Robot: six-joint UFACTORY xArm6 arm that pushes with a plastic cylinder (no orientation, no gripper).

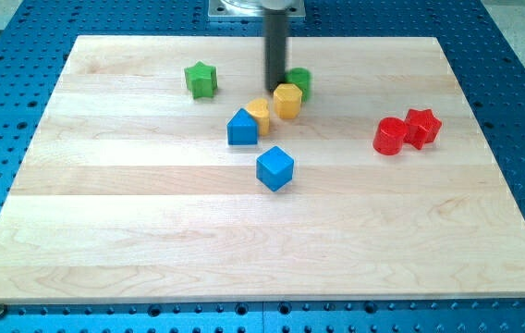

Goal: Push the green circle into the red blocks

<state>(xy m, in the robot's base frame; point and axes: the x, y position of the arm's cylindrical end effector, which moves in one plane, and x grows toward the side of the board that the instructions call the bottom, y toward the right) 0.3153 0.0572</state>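
The green circle (300,81) sits near the view's top centre, partly hidden behind a yellow hexagon block (287,101). My tip (274,90) stands just left of the green circle, touching or nearly touching it, above the yellow blocks. The red blocks lie at the view's right: a red cylinder (390,137) and a red star (422,127), touching each other. They are well apart from the green circle, to its right and lower.
A green star (201,80) lies at the top left. A second yellow block (259,114) touches a blue block (242,128). A blue cube (274,168) sits lower centre. The wooden board (105,240) rests on a blue perforated table.
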